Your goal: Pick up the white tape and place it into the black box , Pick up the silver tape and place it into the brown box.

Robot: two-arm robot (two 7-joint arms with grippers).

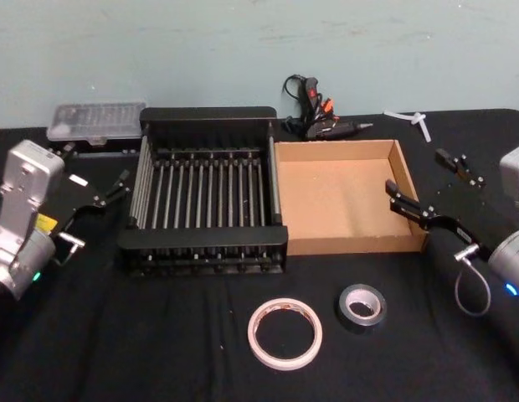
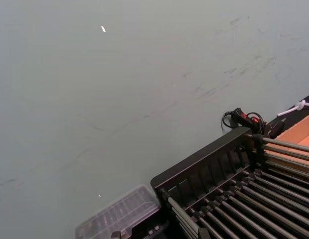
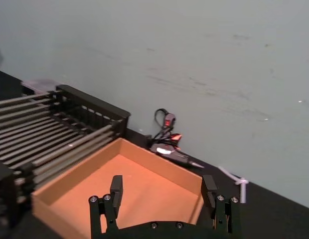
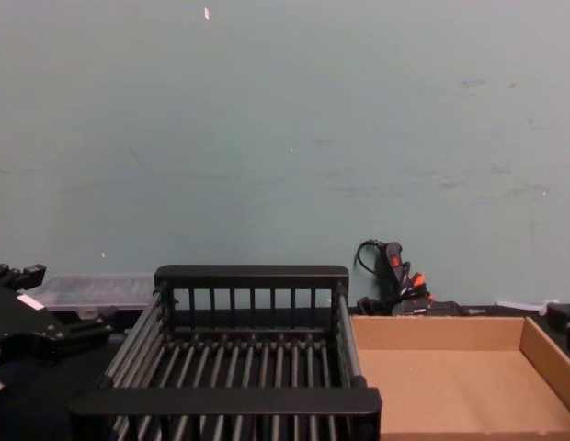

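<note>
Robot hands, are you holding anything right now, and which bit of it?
Nothing. The left gripper and right gripper are both open and empty. The white tape and silver tape lie on the table, untouched.

The crate sits left of the tray, walls touching. In front of them lie the white tape and, just right, the silver tape.
</note>
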